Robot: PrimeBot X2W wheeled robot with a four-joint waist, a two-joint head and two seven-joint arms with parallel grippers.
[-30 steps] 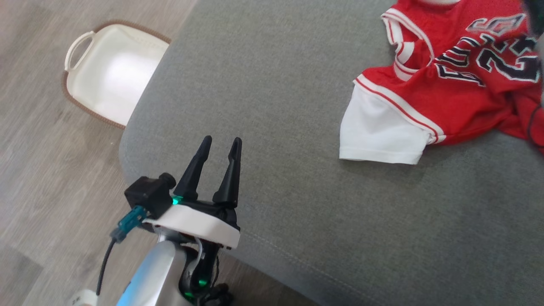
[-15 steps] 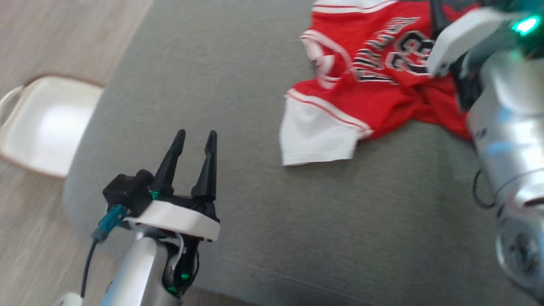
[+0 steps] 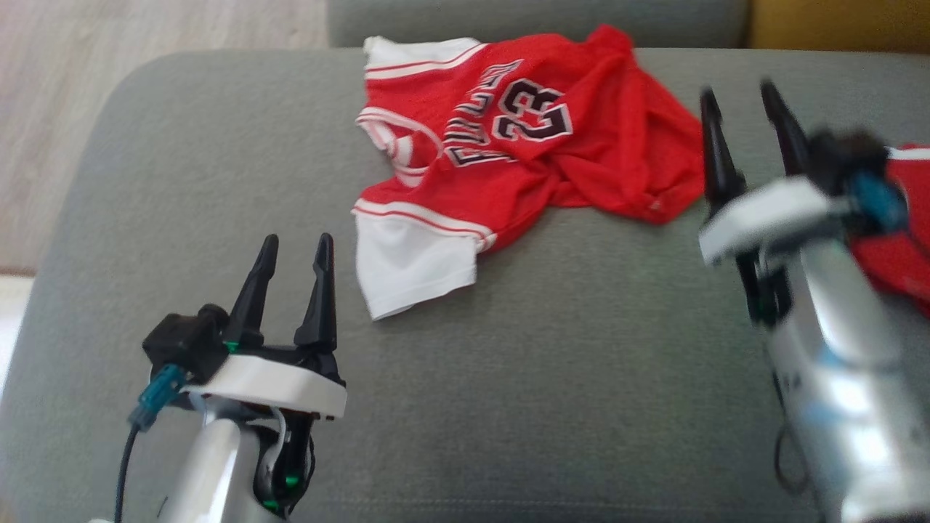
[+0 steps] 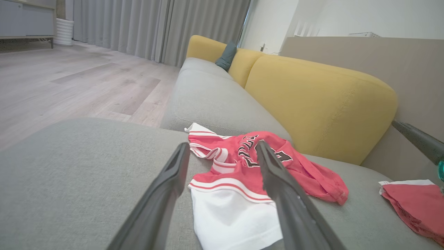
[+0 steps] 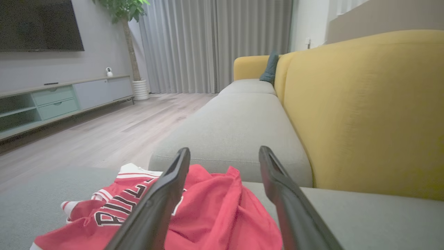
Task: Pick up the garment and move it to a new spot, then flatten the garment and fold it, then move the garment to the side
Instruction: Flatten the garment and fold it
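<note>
On nubby grey cushion [image 3: 218,145], crumpled red mesh jersey [image 3: 523,152], white sleeves

Grey sofa [image 3: 581,407] w/ yellow backrest [image 4: 312,100], wood floor [image 4: 69,86]

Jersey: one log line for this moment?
phase: pre-grasp | jersey: crumpled on grey cushion, not held | left gripper: open | right gripper: open

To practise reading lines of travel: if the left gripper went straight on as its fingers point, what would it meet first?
Probably the red jersey: in the wrist view the open left gripper frames its white sleeve. The head view hints it might reach the grey cushion first; depth is unclear.
</note>
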